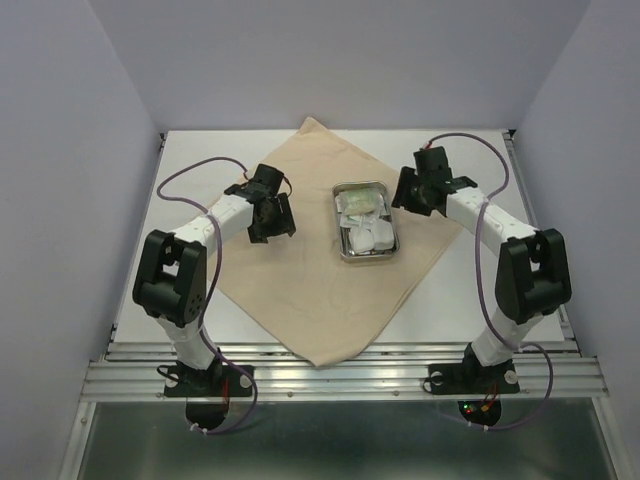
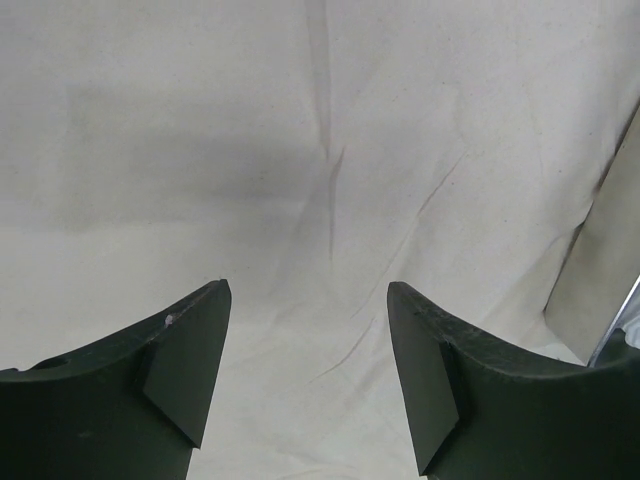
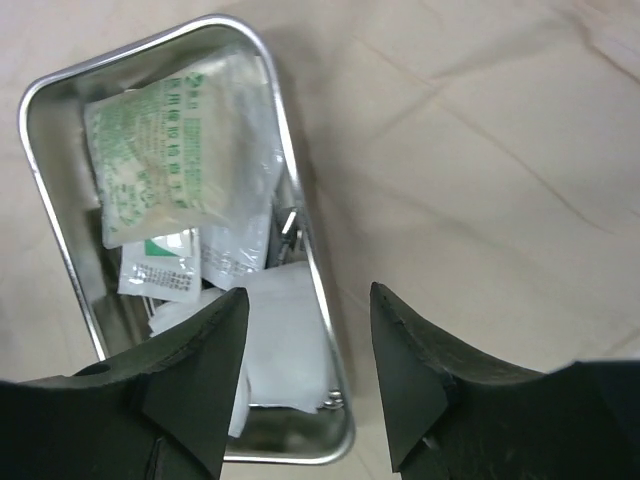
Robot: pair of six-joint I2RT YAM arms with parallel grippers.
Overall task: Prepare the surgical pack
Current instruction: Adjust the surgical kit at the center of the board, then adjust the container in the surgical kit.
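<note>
A large beige cloth [image 1: 300, 290] lies as a diamond on the table. On it stands the steel tray [image 1: 368, 259], holding white gauze pads [image 1: 368, 236] and sealed gauze packets [image 3: 180, 140]. A sliver of a metal instrument [image 3: 290, 225] shows under the packets; scissors and forceps are otherwise hidden. My right gripper [image 1: 408, 190] [image 3: 310, 370] hovers open over the tray's right rim [image 3: 300, 200], above a white pad [image 3: 285, 340], holding nothing. My left gripper [image 1: 272, 218] [image 2: 310, 360] hangs open over bare cloth [image 2: 300, 150] to the left of the tray.
White tabletop [image 1: 190, 160] shows around the cloth's corners. Grey walls enclose the table on three sides. An aluminium rail [image 1: 340, 375] runs along the near edge by the arm bases. The tray's edge [image 2: 625, 320] peeks in at the right of the left wrist view.
</note>
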